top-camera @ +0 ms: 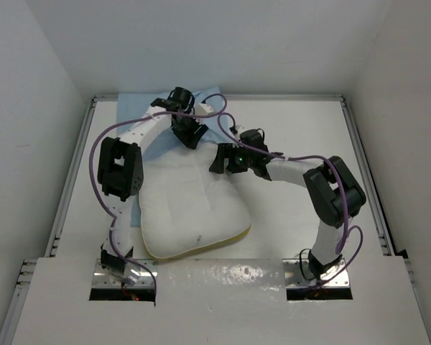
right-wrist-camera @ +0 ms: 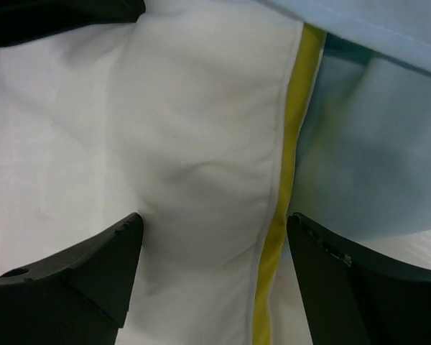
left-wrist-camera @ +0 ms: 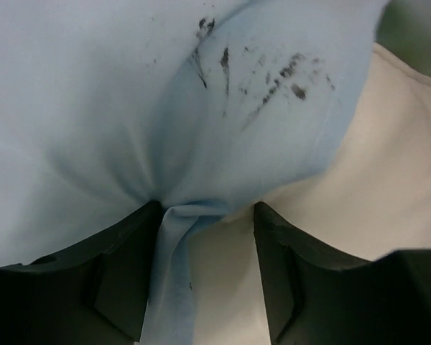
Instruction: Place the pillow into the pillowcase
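View from above: a white surface [top-camera: 302, 122] enclosed by white walls, with two black-and-white robot arms reaching in from its near edge. A large, puffy, white rectangular pillow [top-camera: 190, 208] with quilted seams lies in the middle of the surface between the arms. Its yellow band [top-camera: 237, 236] shows along the near right edge. A thin, light blue fabric pillowcase [top-camera: 136, 104] lies at the far edge of the surface, meeting the pillow's far end. The left arm [top-camera: 147, 133] stretches to the far middle, over the pillowcase. The right arm [top-camera: 294, 172] bends inward to the pillow's far right corner. In the left wrist view, the left jaws stand partly apart above the blue cloth, which bears dark smudges [left-wrist-camera: 273, 79]. A narrow fold of the cloth hangs between the two black fingers [left-wrist-camera: 122, 280], lying against one of them only, so nothing is pinched. Cream-white pillow shows beside the cloth. In the right wrist view, the right jaws stand wide apart astride the pillow's edge. White cover and yellow band lie between the fingers [right-wrist-camera: 79, 280], unclamped. The blue pillowcase lies just beside the band.
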Controlling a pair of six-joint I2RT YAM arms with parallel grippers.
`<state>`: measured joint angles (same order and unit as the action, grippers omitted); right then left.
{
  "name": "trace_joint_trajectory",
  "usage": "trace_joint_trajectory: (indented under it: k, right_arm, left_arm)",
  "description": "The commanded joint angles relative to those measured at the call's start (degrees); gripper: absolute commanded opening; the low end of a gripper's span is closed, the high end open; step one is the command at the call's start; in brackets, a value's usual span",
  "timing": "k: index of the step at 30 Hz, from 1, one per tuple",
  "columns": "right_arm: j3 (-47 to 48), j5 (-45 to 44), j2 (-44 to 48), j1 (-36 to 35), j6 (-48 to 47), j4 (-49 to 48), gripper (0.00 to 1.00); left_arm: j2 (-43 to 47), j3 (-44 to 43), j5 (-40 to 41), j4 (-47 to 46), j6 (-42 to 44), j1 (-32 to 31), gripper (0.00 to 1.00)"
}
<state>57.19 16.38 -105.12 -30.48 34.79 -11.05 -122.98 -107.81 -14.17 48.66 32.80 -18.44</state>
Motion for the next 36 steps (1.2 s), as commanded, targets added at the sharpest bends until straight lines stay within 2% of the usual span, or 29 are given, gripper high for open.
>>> trace_joint_trajectory:
  k: [1,2,3,4,6,7,9,10,11,12,13,14,15,16,17,20,21,24,26,27,28,29,30,32,33,34,36]
  right_arm:
    - [2.0,-0.7,-2.0,0.3,2.6,-3.3,0.8]
    - [3.0,-0.7,-4.0,0.3,3.1,-4.0,0.79]
    - [3.9,-0.6,-5.3,0.3,3.5,-4.5,0.77]
    - [6.5,-0.3,-8.4,0.2,3.5,-4.9,0.67]
    - [9.3,2.9,-11.5,0.1,4.2,-5.0,0.45]
    - [11.7,4.3,-12.9,-0.2,4.2,-5.4,0.23]
    - [13.7,5.1,-15.0,-0.5,3.9,-4.0,0.0]
    - [14.7,4.5,-14.8,-0.7,3.6,-3.7,0.0]
    - [14.3,3.4,-12.6,-0.7,2.7,-4.1,0.0]
    - [13.5,2.0,-11.0,-0.7,2.4,-6.2,0.0]
    - [11.0,0.8,-9.4,-0.8,2.1,-7.7,0.0]
    - [9.7,0.0,-7.9,-0.7,1.6,-9.0,0.0]
    - [8.3,-1.4,-5.6,-0.8,1.3,-9.8,0.0]
    - [7.9,-1.7,-5.0,-0.8,0.9,-9.8,0.0]
    - [7.9,-1.7,-4.6,-0.7,0.0,-9.4,0.0]
    - [7.8,-1.6,-3.9,-0.7,-1.1,-6.5,0.0]
    - [7.6,-2.1,-3.2,-0.8,-1.1,-6.5,0.0]
    - [8.7,-3.6,-1.1,-1.6,-2.1,-9.0,0.0]
    - [11.5,-3.8,-0.4,-2.2,-3.1,-11.6,0.0]
    - [11.8,-3.9,0.7,-2.3,-3.1,-13.3,0.0]
    - [11.5,-5.4,1.5,-2.3,-2.2,-15.6,0.0]
    - [9.7,-6.3,2.3,-2.2,-1.7,-22.4,0.0]
    - [8.4,-9.5,3.9,-2.3,-0.4,-30.2,0.0]
    - [5.2,-15.0,4.3,-2.2,1.9,-37.0,0.0]
    - [4.5,-18.6,4.0,-2.2,3.4,-39.4,0.0]
    - [4.4,-26.6,2.3,-2.0,5.2,-42.4,0.0]
    - [4.8,-36.6,0.0,-1.3,11.1,-41.6,0.0]
  left_arm:
    - [-2.6,1.3,2.7,-0.7,-0.2,-0.5,0.5]
    - [-2.7,1.8,4.8,-3.1,-1.4,-0.5,0.42]
    - [-2.8,1.5,5.4,-4.1,-2.2,-0.5,0.28]
    - [-2.8,0.9,5.4,-5.1,-3.2,-0.5,0.0]
    - [-3.0,-3.4,2.2,-3.8,-5.0,-0.5,0.0]
    - [-3.4,-5.8,-3.4,-0.1,-5.4,-0.5,0.0]
    - [-4.5,-16.3,-11.1,6.4,-5.2,-0.5,0.0]
    - [-5.4,-19.8,-17.6,12.4,-4.5,-0.5,0.0]
    - [-5.3,-23.6,-19.0,13.9,-3.9,-0.5,0.05]
    - [-3.8,-23.6,-19.0,14.2,-4.1,-0.5,0.13]
    - [-2.8,-22.5,-16.6,13.0,-4.3,-0.5,0.13]
    - [-1.8,-19.0,-14.2,11.9,-4.6,-0.5,0.13]
    - [-1.1,-17.4,-11.8,10.9,-5.0,-0.5,0.01]
    - [-1.2,-15.1,-6.5,9.7,-5.4,-0.5,0.0]
    - [-1.4,-14.4,-4.8,9.4,-5.7,-0.5,0.0]
    - [-1.6,-14.2,-5.6,10.0,-5.6,-0.5,0.0]
    - [-1.2,-14.7,-7.6,11.0,-5.1,-0.5,0.0]
    - [-0.3,-18.1,-23.1,13.7,-1.9,-1.3,0.0]
    - [0.4,-19.9,-29.4,15.7,2.6,-2.4,0.0]
    - [0.5,-20.0,-35.2,18.2,4.7,-2.7,0.0]
    - [0.7,-20.0,-37.7,20.0,9.9,-2.8,0.0]
    - [1.0,-19.8,-39.4,21.8,11.6,-2.9,0.0]
    - [1.1,-19.0,-41.3,24.6,14.5,-3.1,0.0]
    - [1.5,-16.7,-43.3,26.8,16.6,-3.2,0.0]
    - [1.8,-13.1,-44.2,26.7,17.1,-3.4,0.0]
    - [2.4,-11.4,-45.0,26.8,17.6,-3.4,0.0]
    - [3.0,-7.2,-44.5,26.8,18.8,-4.1,0.0]
